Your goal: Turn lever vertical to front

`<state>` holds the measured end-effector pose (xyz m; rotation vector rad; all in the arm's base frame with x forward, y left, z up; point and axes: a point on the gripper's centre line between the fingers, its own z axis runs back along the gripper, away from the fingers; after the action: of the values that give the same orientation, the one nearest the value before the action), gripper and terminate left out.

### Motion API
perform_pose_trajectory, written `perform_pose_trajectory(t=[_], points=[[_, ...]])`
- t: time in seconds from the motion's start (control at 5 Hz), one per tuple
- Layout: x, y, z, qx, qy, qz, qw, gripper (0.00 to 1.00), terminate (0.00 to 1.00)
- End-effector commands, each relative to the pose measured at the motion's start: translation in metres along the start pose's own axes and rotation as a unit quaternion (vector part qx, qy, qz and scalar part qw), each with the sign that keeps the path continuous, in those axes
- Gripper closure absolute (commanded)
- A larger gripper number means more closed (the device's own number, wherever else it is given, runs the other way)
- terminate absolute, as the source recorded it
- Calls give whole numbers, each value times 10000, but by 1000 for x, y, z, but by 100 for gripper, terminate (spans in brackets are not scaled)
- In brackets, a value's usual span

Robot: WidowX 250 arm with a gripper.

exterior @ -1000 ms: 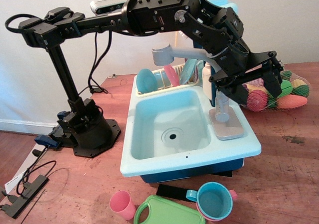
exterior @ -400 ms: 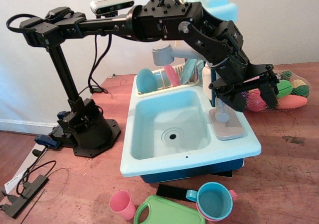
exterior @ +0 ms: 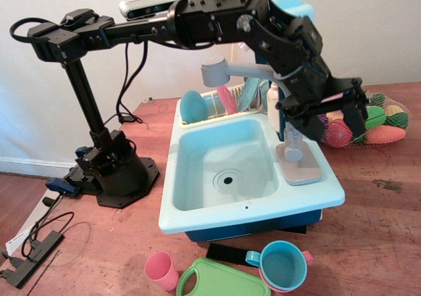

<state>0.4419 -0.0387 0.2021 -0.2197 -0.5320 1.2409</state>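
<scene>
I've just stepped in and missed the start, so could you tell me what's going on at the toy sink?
A single black robot arm reaches over the light-blue toy sink, with its gripper at the grey faucet on the right rim, above the grey base plate. The small lever is hidden behind the gripper, so its position can't be read, nor whether the gripper is closed on anything. The basin is empty; cups and a green board sit in front.

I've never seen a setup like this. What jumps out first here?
A big black robot arm stretches from its stand at left across a pale blue toy sink, its gripper hanging by the grey faucet on the sink's right side. Behind that, a net bag of colourful toy food lies on the wooden table.
</scene>
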Motion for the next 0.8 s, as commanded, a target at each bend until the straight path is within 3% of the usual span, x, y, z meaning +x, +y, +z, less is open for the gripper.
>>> perform_pose_trajectory(t=[0.0, 0.6], points=[[13, -5, 31, -230, -48, -55, 9997, 0, 0], [-23, 57, 55, 45, 90, 151, 9998, 0, 0]])
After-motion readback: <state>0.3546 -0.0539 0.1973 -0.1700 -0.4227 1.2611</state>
